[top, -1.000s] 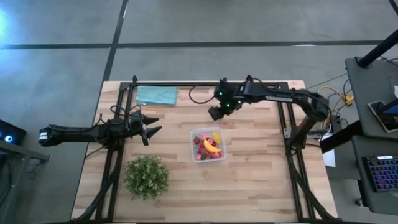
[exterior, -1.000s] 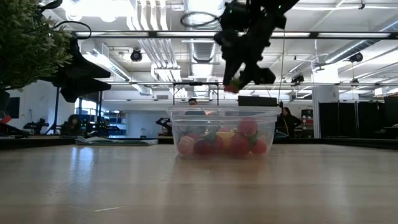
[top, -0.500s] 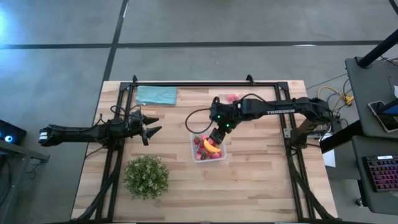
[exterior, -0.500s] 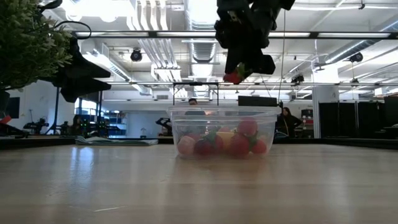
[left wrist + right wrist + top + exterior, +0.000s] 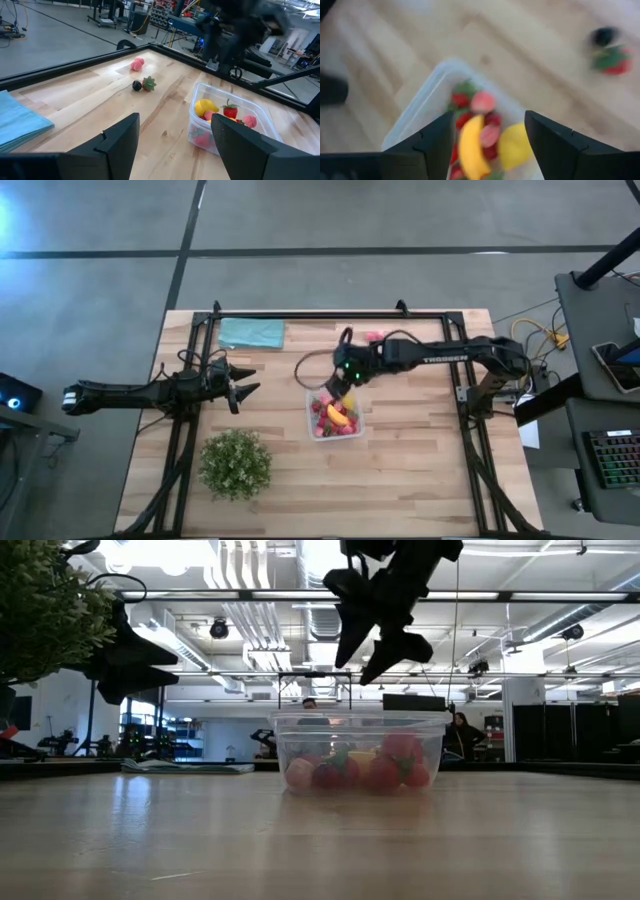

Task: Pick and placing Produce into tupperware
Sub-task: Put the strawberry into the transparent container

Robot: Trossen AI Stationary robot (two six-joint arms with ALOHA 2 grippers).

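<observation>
High view. The right gripper (image 5: pixel 338 385) hangs over the far edge of the clear tupperware (image 5: pixel 336 414), which sits mid-table holding a banana (image 5: pixel 339 416) and red and pink fruit. The left gripper (image 5: pixel 240 389) waits well apart at the table's left, beyond the bushy green plant (image 5: pixel 235 464); a teal cloth (image 5: pixel 251 332) lies at the far edge. Two pink fruits lie beyond the container.

Low view. The right gripper's (image 5: pixel 375 635) fingers stand spread with nothing between them, directly above the see-through tupperware (image 5: pixel 360 751), whose red fruit show through the wall.

Left wrist view. The left gripper's (image 5: pixel 172 142) jaws stand apart and empty. Four pieces remain loose on the wood: two pink fruits (image 5: pixel 137 63), a dark berry (image 5: pixel 136 85) and a strawberry (image 5: pixel 148 83) with green leaves, the latter two touching.

Right wrist view. Between the spread fingers lie the banana (image 5: pixel 470 148), a lemon (image 5: pixel 513 145) and strawberries in the tupperware (image 5: pixel 422 124).

The release appears complete; the next step is judged to be retrieving a loose piece. To do this well, rise clear of the rim first, then descend squarely over one fruit so the touching pair is not scattered.
</observation>
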